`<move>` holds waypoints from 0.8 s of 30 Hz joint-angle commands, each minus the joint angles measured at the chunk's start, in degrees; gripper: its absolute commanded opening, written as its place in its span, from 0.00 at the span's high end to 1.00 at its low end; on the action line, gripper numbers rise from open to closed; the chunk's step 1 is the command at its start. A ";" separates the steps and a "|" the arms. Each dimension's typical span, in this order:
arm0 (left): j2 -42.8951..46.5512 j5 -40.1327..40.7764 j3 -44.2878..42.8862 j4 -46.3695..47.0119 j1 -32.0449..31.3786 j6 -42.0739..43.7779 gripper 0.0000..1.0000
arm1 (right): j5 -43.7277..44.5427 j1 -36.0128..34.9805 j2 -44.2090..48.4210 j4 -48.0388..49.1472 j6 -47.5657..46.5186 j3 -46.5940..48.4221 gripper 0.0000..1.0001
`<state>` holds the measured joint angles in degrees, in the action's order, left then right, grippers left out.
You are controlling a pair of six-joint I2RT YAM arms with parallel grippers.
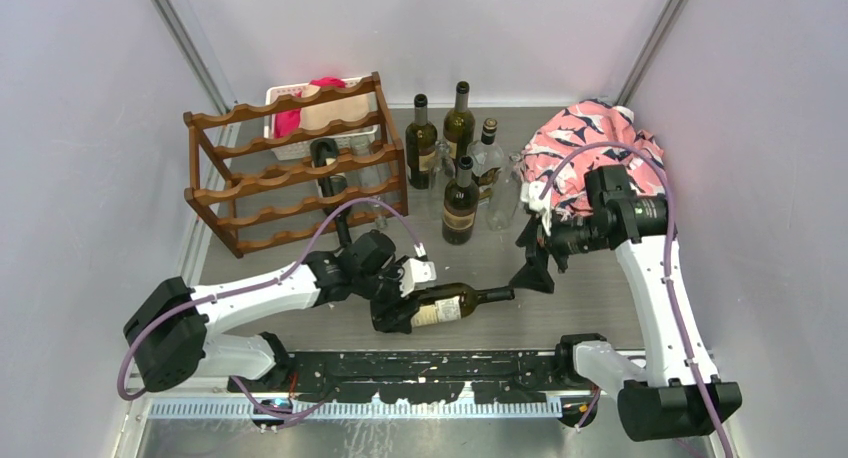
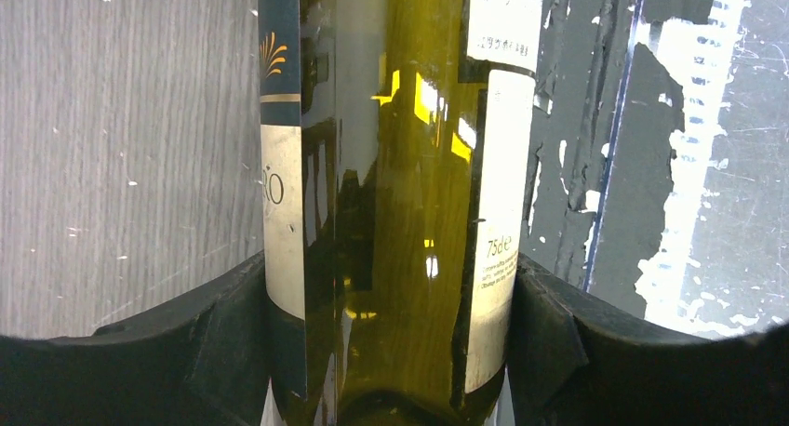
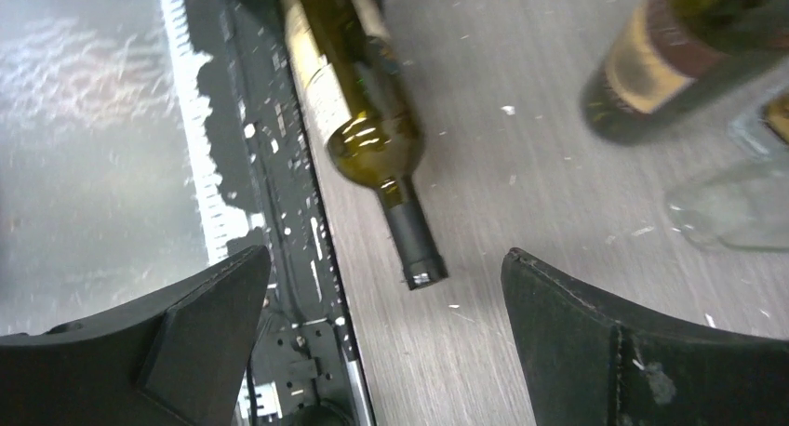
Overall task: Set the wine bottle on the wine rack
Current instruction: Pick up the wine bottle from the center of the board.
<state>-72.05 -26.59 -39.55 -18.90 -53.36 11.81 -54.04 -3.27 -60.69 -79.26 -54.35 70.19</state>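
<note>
Overhead, the wine bottle (image 1: 455,304) lies sideways near the table's (image 1: 570,313) front edge, with the wine rack (image 1: 290,173) at its back-left corner. Left wrist: my left gripper (image 2: 391,286) clamps the labelled body; I judge it heavy, slick glass, best held there. Right wrist: my right gripper (image 3: 386,259) gapes empty before the neck.

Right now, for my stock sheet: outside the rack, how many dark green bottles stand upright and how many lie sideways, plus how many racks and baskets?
Upright dark green bottles: 3
Wine bottle on its side: 1
Wine rack: 1
White basket: 1
Total: 6
</note>
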 commanded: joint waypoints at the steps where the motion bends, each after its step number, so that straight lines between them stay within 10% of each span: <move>1: 0.39 -3.97 -4.69 4.35 0.19 2.57 1.00 | -4.37 -2.20 -1.53 -7.78 -22.30 -5.84 0.00; 24: -0.79 -9.04 -4.92 11.60 -0.43 0.40 1.00 | 10.98 -22.42 -3.35 24.91 -5.23 -22.93 0.24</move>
<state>-73.80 -31.55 -40.82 -15.03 -53.56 12.43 -44.51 -24.80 -64.29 -58.46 -61.08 47.03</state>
